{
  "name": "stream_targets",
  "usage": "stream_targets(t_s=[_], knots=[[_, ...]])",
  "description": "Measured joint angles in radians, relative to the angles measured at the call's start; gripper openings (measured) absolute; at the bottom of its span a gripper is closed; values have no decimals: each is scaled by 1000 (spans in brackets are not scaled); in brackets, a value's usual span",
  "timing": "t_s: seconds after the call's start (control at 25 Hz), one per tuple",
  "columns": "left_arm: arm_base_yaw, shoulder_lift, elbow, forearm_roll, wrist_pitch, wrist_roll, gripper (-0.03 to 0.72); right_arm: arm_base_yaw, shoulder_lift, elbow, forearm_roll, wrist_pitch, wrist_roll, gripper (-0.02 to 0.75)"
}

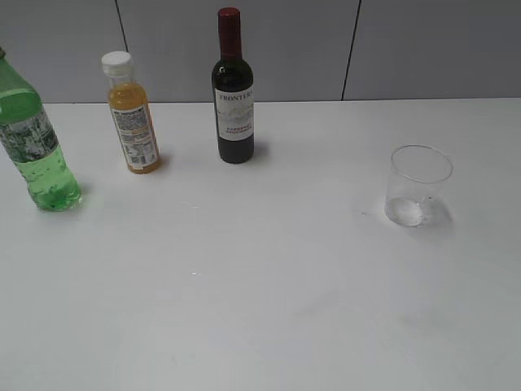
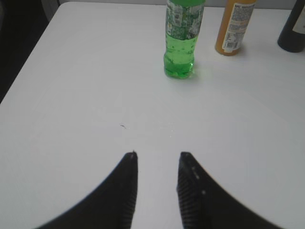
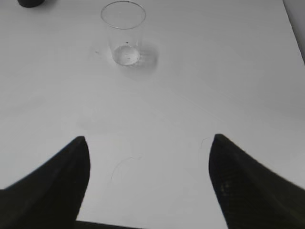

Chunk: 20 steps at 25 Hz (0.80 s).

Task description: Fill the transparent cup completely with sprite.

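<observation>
The transparent cup (image 1: pixel 421 186) stands upright and unfilled at the tabletop's (image 1: pixel 269 309) right, well apart from the sprite (image 1: pixel 32 138) at far left. The left gripper (image 2: pixel 157 157) hovers narrowly parted, facing the bottle, holding nothing; the right gripper (image 3: pixel 148 139) is spread wide toward the cup, evidently staged for grasping.

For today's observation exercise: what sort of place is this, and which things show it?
Probably a robot test bench: a plain white table, grey panelled wall, and only staged bottles and a transparent cup.

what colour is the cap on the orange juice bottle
White; the cap shows best in the exterior view.
</observation>
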<state>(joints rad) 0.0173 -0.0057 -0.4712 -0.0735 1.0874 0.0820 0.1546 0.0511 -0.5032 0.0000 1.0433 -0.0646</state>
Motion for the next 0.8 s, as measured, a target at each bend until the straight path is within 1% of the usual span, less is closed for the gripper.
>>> stream_targets(t_s=[0.6, 0.8], knots=[[0, 0, 0, 0, 0, 0, 235, 0, 0, -4, 0, -6, 0, 592], [0, 0, 0, 0, 0, 0, 235, 0, 0, -18, 0, -83, 1, 592]])
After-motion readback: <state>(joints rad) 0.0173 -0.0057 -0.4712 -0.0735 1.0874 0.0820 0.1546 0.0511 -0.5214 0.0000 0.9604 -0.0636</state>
